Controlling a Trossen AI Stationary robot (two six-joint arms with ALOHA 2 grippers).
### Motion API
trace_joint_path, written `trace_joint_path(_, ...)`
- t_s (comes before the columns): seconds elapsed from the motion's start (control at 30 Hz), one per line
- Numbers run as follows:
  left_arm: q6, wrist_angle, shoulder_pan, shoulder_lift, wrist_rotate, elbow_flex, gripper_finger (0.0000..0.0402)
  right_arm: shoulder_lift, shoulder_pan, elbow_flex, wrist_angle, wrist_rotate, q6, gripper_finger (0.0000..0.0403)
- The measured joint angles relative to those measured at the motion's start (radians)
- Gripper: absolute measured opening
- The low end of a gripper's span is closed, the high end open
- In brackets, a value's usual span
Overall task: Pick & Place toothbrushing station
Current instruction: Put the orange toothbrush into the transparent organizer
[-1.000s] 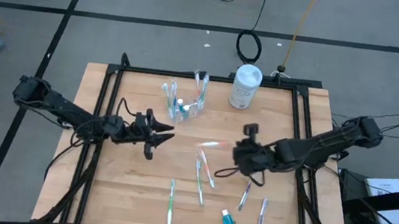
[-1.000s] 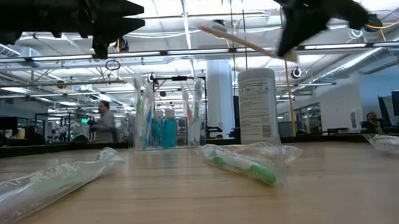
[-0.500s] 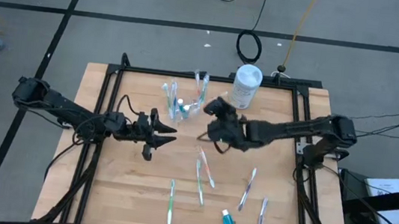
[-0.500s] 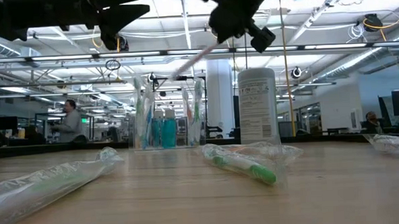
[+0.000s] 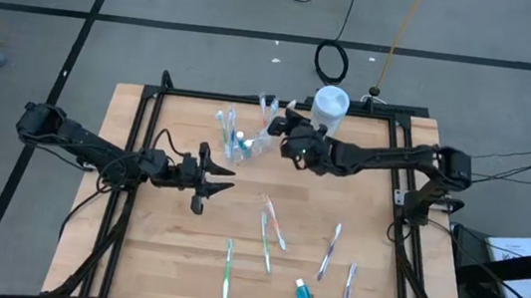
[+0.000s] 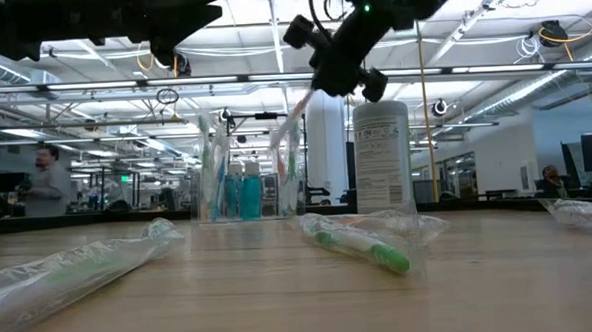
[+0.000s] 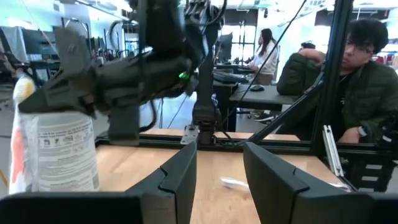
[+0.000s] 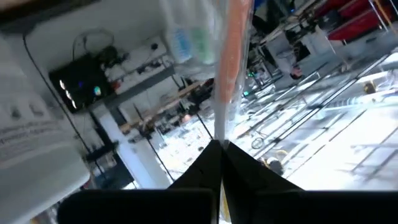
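The clear cup (image 5: 244, 145) stands near the table's far edge. It holds upright toothbrushes and blue tubes (image 6: 239, 193). My right gripper (image 5: 285, 136) hovers just right of the cup, above its rim, shut on a pink toothbrush in a clear wrapper (image 6: 292, 118). The brush slants down toward the cup's top. My left gripper (image 5: 220, 176) hangs open above the table's left middle with nothing between its fingers (image 7: 186, 171). Several wrapped toothbrushes (image 5: 273, 222) and a blue tube (image 5: 305, 296) lie flat on the near half of the table. My right gripper pinches one end of the wrapped toothbrush (image 8: 219, 138) between its two fingertips. The brush runs on from the fingertips, roughly in line with them. It is lifted clear of the table and slants down toward the cup; whether its free end (image 6: 277, 145) touches anything in the cup, I cannot tell.
A white canister (image 5: 328, 113) stands right behind my right gripper, at the far edge. A black frame (image 5: 281, 103) borders the wooden table. A wrapped green toothbrush (image 6: 365, 245) and other wrapped ones (image 6: 71, 276) lie in the near foreground. A person (image 7: 357, 81) sits beyond the table.
My right gripper has carried the toothbrush from the table's right middle toward the far edge and left, up to the cup, rolling its wrist so that the brush now slants down at the cup's top. It has stayed shut.
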Motion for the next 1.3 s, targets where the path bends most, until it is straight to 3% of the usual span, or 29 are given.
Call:
trace_joint_path(0.2,0.043,0.001,0.002,0.000,0.000,0.000,0.0136,0.000,-0.064,-0.084,0.057,-0.008,-0.191,0.0000)
trace_joint_path(0.27,0.043,0.002,0.007,0.000,-0.001,0.000,0.0136,0.000,-0.087,-0.116,0.095,-0.055,-0.210,0.0000)
trace_joint_path(0.4,0.034,0.005,0.026,0.000,-0.001,0.000,0.0136,0.000,-0.117,-0.186,0.287,-0.155,-0.272,0.0000)
trace_joint_path(0.6,0.010,0.004,0.052,0.000,-0.001,0.000,0.0136,0.000,-0.120,-0.199,0.447,-0.177,-0.359,0.0000)
trace_joint_path(0.87,-0.021,0.004,0.068,0.000,-0.001,0.000,0.0136,0.011,-0.125,-0.199,0.357,-0.309,-0.480,0.0000)
trace_joint_path(1.3,-0.052,0.011,0.067,0.000,0.000,0.000,0.0136,0.069,-0.136,-0.200,0.498,-0.330,-0.486,0.0000)
